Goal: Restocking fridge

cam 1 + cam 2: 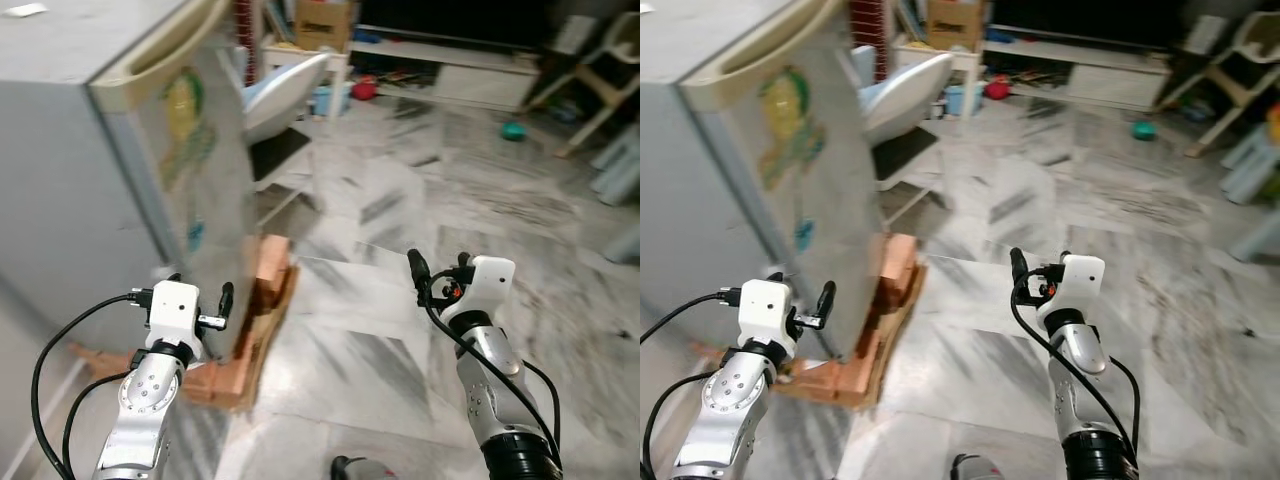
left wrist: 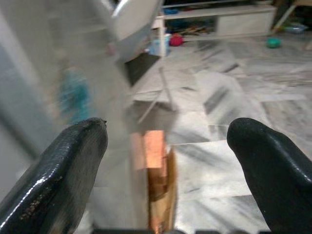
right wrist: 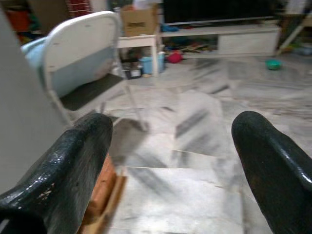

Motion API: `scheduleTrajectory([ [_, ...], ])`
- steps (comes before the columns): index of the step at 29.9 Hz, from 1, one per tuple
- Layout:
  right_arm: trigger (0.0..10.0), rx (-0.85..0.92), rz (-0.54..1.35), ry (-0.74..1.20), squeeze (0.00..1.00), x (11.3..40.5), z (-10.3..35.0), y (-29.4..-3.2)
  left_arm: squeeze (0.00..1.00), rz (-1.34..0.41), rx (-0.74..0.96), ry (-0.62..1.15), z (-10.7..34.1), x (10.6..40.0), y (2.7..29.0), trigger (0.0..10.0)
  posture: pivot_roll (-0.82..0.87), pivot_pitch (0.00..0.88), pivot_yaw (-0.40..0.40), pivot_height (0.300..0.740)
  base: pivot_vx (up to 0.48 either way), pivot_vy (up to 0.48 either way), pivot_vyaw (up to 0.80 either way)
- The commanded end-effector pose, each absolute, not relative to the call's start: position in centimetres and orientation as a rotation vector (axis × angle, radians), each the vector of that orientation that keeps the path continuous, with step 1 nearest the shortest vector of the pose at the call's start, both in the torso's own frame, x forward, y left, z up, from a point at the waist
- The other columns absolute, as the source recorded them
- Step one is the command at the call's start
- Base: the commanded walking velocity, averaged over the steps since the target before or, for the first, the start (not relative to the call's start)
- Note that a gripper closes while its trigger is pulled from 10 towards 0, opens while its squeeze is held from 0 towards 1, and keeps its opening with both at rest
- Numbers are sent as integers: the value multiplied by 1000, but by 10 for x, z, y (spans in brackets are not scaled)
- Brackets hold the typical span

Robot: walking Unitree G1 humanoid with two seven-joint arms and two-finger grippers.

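Observation:
The grey fridge (image 1: 120, 160) stands at the left with its door shut; a yellow-green sticker (image 1: 185, 120) is on the door. It rests on a base of orange bricks and board (image 1: 262, 300). My left gripper (image 1: 200, 290) is open, low down beside the fridge's near corner, with nothing between its fingers (image 2: 63, 170). My right gripper (image 1: 440, 268) is also open and holds nothing. It hangs over the marble floor to the right of the fridge, fingers (image 3: 68, 165) aimed at the room beyond.
A white folding chair (image 1: 285, 90) stands just behind the fridge. Farther back are a low white shelf unit (image 1: 480, 70), a cardboard box (image 1: 322, 22) and small toys on the floor, among them a green one (image 1: 513, 130). Open marble floor (image 1: 400, 200) lies ahead.

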State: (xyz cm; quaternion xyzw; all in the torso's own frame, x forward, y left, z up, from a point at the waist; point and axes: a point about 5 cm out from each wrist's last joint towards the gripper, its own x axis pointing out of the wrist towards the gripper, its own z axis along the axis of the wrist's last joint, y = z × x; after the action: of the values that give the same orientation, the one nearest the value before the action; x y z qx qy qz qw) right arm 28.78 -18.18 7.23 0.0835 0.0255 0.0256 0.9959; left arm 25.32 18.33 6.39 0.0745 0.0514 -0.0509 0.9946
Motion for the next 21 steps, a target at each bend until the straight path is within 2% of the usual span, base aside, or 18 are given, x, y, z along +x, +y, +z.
scheduleTrajectory([
  [1,10000,159,44,51,0,289,74,-184,0,-96,153,108,62,253,184,10000,17,0,-39,740,0,0,-800],
  [6,10000,151,45,46,0,289,74,-186,0,-63,165,112,62,254,188,10000,17,0,-45,740,0,0,0],
  [14,10000,136,48,59,0,285,73,-188,0,67,199,101,66,260,212,10000,12,0,-52,740,0,0,0],
  [21,10000,127,65,77,0,279,69,-187,0,23,226,94,68,273,214,10000,4,9,-68,740,0,0,0],
])
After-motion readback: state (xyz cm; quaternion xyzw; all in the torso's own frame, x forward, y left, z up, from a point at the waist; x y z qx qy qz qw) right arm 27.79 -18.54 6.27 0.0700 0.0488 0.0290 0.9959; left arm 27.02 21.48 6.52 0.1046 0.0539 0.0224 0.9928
